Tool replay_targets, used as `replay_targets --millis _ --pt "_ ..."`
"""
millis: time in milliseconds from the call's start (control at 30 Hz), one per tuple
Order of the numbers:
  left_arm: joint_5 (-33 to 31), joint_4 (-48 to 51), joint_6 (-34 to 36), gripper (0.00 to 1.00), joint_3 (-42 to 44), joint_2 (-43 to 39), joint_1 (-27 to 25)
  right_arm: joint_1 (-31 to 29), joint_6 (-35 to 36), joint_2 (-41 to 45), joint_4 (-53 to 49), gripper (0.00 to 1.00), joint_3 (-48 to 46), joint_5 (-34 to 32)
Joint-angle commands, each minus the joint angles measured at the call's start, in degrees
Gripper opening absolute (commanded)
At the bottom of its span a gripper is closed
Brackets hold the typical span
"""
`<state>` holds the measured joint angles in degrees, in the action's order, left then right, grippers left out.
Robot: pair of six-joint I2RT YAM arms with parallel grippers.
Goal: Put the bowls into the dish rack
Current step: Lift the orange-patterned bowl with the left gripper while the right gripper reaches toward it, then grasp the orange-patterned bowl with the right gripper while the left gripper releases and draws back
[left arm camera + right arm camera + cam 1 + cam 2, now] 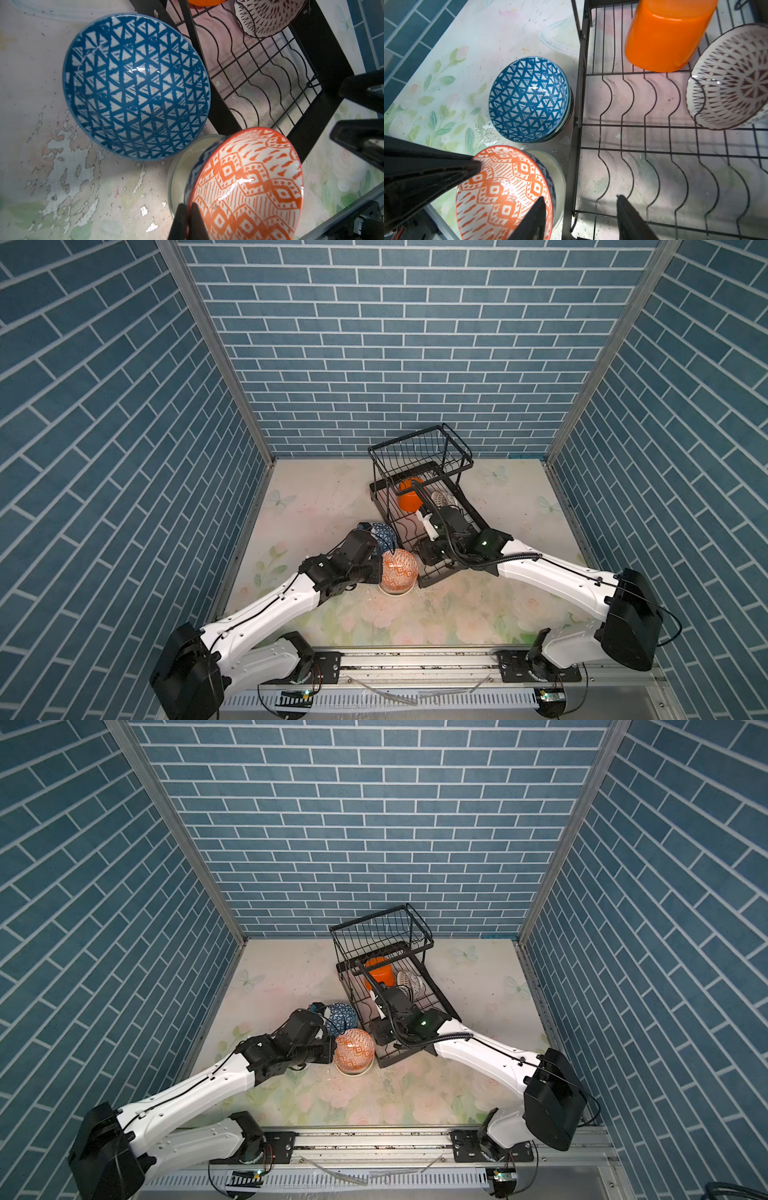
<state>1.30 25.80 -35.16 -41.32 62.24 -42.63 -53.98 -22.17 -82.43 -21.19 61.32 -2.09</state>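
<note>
Left fingers (178, 224) clamped on the rim of the tilted red bowl (249, 187) — at the rack's (222, 118) 7 o'clock corner; right fingers (629, 218) stand apart, empty, above that corner.

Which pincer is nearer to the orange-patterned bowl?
Left. The left pincer is clamped on the rim of the orange-patterned bowl. The right pincer hangs open beside the bowl, at the dish rack edge, apparently not touching it.

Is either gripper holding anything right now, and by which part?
The left gripper pinches the orange-red patterned bowl by its rim, one finger inside, one outside. The right gripper holds nothing; its jaws stand apart.
</note>
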Motion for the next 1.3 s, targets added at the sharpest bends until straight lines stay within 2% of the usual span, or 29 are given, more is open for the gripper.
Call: replay_targets --millis 0,400,633,867,1067,1267 --pt "-0.3 -2.5 0.2 0.00 0.2 -1.2 -0.1 -1.1 0.6 -1.7 -0.6 0.53 2.6 2.5" --pt "-0.2 -3.6 0.2 0.00 0.5 -1.9 -0.1 -3.1 0.3 -6.5 -1.0 0.39 4.6 2.4" --pt "-0.1 -3.0 0.4 0.00 0.4 -1.7 -0.1 -3.5 0.4 -7.9 -1.6 0.24 5.7 1.5" --pt "-0.2 -3.0 0.5 0.00 0.4 -1.6 -0.1 -3.8 0.8 -9.3 -2.7 0.16 6.7 0.7" --pt "-0.2 -2.8 0.6 0.00 0.2 -1.4 -0.1 -4.2 1.1 -9.4 -3.5 0.01 7.1 -0.4" --pt "0.2 -2.5 0.9 0.00 -0.1 -1.4 -0.1 -4.4 1.5 -8.4 -3.7 0.00 7.2 -1.7"
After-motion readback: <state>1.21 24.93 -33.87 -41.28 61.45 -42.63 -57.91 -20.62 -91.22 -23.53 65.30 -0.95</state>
